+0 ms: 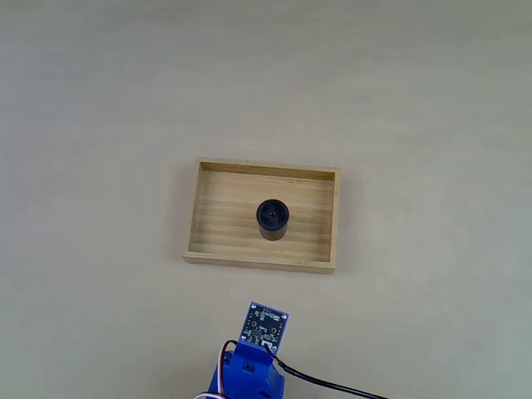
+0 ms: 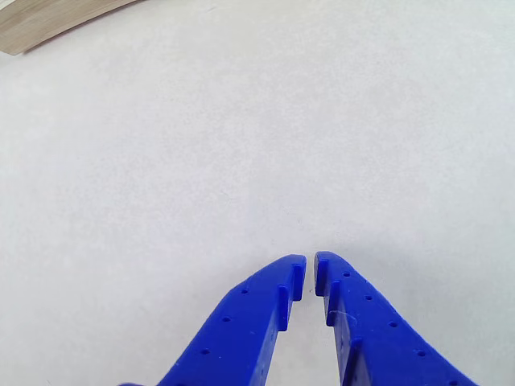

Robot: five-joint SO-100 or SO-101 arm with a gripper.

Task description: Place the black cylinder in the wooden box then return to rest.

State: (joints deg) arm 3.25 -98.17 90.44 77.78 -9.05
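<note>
Standing upright near the middle of the wooden box (image 1: 249,224), the black cylinder (image 1: 273,218) rests on the grain-striped floor, apart from all four low walls, its round top with a small central dimple facing up in the fixed view. The box lies flat on the pale surface (image 1: 100,125), its long sides running left to right in that view. Below the box, at the bottom edge of the fixed view, sits the blue arm (image 1: 249,370) with a small circuit board (image 1: 266,324) on top and a black cable (image 1: 332,384) trailing off to the right; it is well apart from the box and touches nothing in it. In the other view, the claw (image 2: 311,267) hangs over bare surface, its two blue fingers (image 2: 241,322) nearly meeting at the tips with only a thin slit between them, clenched on nothing. A corner of the box (image 2: 48,20) shows at the top left of that view, far from the claw.
</note>
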